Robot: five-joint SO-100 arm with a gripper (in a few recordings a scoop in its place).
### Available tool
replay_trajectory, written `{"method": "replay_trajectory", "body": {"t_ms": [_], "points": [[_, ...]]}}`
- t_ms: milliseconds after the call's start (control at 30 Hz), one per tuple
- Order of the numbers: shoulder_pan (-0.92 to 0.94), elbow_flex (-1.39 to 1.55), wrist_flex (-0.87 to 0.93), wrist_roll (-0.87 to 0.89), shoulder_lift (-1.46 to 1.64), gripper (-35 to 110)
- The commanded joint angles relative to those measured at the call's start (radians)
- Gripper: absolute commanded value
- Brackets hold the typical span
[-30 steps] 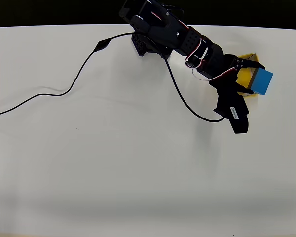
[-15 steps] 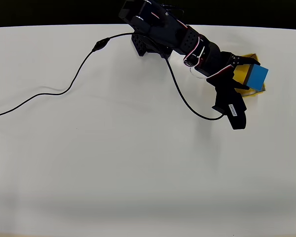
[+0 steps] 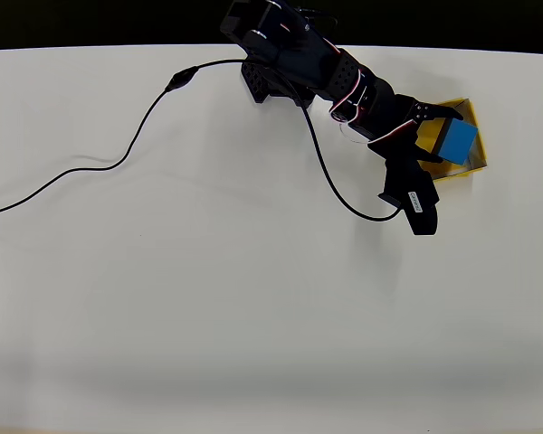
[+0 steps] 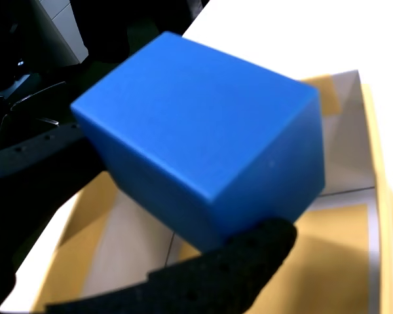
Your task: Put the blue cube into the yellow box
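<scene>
In the overhead view the blue cube point(image 3: 459, 142) hangs over the yellow box point(image 3: 471, 112) at the table's far right, covering much of its floor. My gripper point(image 3: 442, 139) is shut on the cube, one black finger along its far side and one along its near side. The wrist view shows the blue cube point(image 4: 203, 144) close up and tilted, gripped between a black finger at the left and a black pad point(image 4: 236, 268) underneath. Below it lie the yellow box's point(image 4: 334, 261) yellow floor and pale walls.
The black arm point(image 3: 317, 68) reaches from its base at the table's back edge toward the right. A black cable point(image 3: 118, 165) snakes over the white table to the left edge, and another loops under the arm. Beyond the back edge all is dark.
The gripper has carried the blue cube leftward and slightly back, from over the box's right edge to above its inside. The arm has drawn in with it.
</scene>
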Motion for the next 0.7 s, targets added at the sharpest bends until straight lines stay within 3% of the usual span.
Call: {"method": "replay_trajectory", "body": {"t_ms": [0, 667], "points": [[-0.009, -0.018, -0.040, -0.006, 0.020, 31], [-0.008, -0.035, -0.075, -0.044, 0.018, 41]]}}
